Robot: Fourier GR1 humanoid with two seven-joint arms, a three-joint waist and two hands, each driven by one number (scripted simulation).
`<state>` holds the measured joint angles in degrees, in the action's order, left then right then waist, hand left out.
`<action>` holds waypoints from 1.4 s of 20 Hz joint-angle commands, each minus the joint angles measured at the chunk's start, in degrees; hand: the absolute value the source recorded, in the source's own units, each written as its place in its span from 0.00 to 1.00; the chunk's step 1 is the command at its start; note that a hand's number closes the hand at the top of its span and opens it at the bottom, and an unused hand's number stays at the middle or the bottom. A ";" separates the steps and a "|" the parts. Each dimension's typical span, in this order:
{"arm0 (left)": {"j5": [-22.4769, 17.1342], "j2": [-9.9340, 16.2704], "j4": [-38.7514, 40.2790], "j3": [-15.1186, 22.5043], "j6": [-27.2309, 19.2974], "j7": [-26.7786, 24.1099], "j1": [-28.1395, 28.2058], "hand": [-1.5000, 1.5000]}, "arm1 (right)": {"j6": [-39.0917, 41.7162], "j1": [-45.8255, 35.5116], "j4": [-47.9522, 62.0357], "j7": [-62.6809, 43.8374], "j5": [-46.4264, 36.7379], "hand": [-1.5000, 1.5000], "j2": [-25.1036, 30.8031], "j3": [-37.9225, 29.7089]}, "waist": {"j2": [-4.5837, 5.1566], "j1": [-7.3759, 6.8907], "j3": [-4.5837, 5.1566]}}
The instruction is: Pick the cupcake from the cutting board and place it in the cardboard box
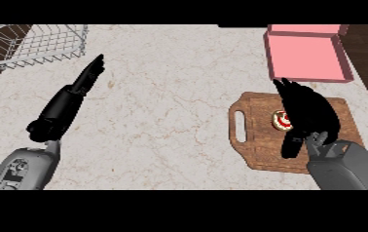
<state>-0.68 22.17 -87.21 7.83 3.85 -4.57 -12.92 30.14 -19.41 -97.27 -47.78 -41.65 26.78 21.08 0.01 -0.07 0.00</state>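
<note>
Just left of the right hand (310, 113), on the wooden cutting board (253, 155): cupcake (282, 120), white frosting with red marks, not yet lifted. Partly covered at its right side by the dark palm; contact cannot be told. Nothing of the task done so far as visible: grasp, lift, carry and placing all left. Beyond the fingertips, well apart from the cupcake: pink cardboard box (307, 55), open, with nothing seen inside. Right hand stretched forward over the board, fingers long and nearly straight, thumb hanging down toward the board's near edge, nothing held. Far to the left, over the marble table (173, 104): left hand (86, 77), flat and straight-fingered, resting, empty. Beyond it, wire basket (43, 43).
</note>
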 commanded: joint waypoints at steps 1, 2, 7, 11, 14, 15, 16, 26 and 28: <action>2.00 -1.92 0.53 -0.29 1.43 -3.53 2.99 0.50 | 0.21 3.27 -0.03 2.67 -2.88 0.00 0.36 -2.22 | -0.03 0.09 0.00; 0.50 -1.51 -4.06 -1.64 1.85 4.13 0.79 0.50 | 1.16 2.76 0.64 2.27 -3.66 0.00 -0.49 -2.44 | -0.06 0.00 -0.01; 1.16 0.27 -1.10 -5.23 5.37 -2.58 2.85 0.50 | 0.04 0.28 5.72 7.21 -5.11 0.00 -3.93 -3.42 | 0.00 -0.24 0.00; 3.82 -3.49 -2.87 -4.96 4.34 0.64 2.52 0.50 | 0.09 5.47 3.95 10.52 -7.46 0.00 -3.49 -5.37 | -0.04 0.07 0.00; 4.71 -4.87 -1.09 -4.64 5.29 2.23 -0.50 0.50 | 0.78 0.67 8.48 8.91 -10.11 0.00 -5.91 -6.30 | -0.01 0.06 0.00; 2.59 -3.13 -3.35 -6.92 6.93 0.55 2.53 0.50 | -2.66 3.70 10.27 11.53 -11.53 0.00 -4.91 -6.02 | -0.02 -0.04 0.00; 5.54 -5.55 4.82 -5.33 4.87 -0.45 -4.38 0.50 | -1.40 4.92 8.00 11.45 -11.09 0.00 -3.84 -6.05 | 0.04 0.43 0.01; 6.90 -6.37 0.01 -7.91 8.23 0.81 -0.56 0.50 | -4.41 5.34 15.09 17.51 -15.46 0.00 -8.33 -8.32 | 0.00 0.08 0.00; 6.73 -7.28 -2.24 -6.75 7.94 3.86 -0.52 0.50 | -6.94 4.99 17.85 23.81 -16.53 1.00 -5.29 -7.46 | 0.01 -0.01 -0.02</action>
<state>5.84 15.81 -88.73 0.90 11.26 -3.38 -12.32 25.91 -15.30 -82.00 -29.98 -56.63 20.24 12.94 0.01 -0.08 0.00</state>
